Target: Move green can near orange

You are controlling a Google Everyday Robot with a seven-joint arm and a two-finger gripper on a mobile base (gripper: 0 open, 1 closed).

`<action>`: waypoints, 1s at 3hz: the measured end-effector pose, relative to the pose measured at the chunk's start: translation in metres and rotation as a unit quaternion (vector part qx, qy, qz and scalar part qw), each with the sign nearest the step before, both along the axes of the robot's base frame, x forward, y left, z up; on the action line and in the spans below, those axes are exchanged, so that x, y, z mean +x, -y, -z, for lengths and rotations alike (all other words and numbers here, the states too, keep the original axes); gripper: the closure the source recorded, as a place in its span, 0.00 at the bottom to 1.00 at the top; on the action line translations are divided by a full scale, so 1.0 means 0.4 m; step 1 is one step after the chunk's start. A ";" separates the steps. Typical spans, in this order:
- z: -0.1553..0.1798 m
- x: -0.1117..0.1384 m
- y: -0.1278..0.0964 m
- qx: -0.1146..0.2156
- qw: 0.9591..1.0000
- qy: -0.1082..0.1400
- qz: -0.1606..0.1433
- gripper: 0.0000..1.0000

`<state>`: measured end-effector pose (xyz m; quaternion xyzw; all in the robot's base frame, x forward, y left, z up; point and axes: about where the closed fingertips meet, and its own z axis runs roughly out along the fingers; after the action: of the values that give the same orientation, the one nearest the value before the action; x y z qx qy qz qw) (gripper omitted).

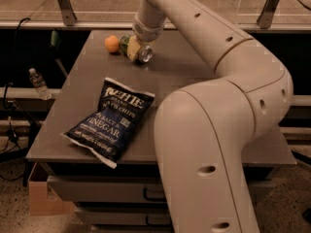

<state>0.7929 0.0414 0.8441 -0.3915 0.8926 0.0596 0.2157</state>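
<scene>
We see the tool (136, 45) at the counter's (194, 76) far edge, near 11 o'clock, down on the green can (144, 55); its grip we cannot tell. The can lies tilted at 3 o'clock of the orange (112, 43), just beside it.

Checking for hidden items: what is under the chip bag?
Only the grey table shows around the chip bag; anything beneath it is covered. The hand is at the far end, at the green can beside the orange.
</scene>
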 end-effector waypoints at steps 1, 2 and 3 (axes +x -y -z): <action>-0.005 -0.002 0.003 0.001 1.000 0.001 -0.001 0.04; -0.011 -0.001 0.010 0.002 1.000 0.003 0.001 0.00; -0.059 -0.007 0.068 0.019 1.000 0.018 0.006 0.00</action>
<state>0.7903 0.0141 0.8676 -0.3828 0.8895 0.0685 0.2398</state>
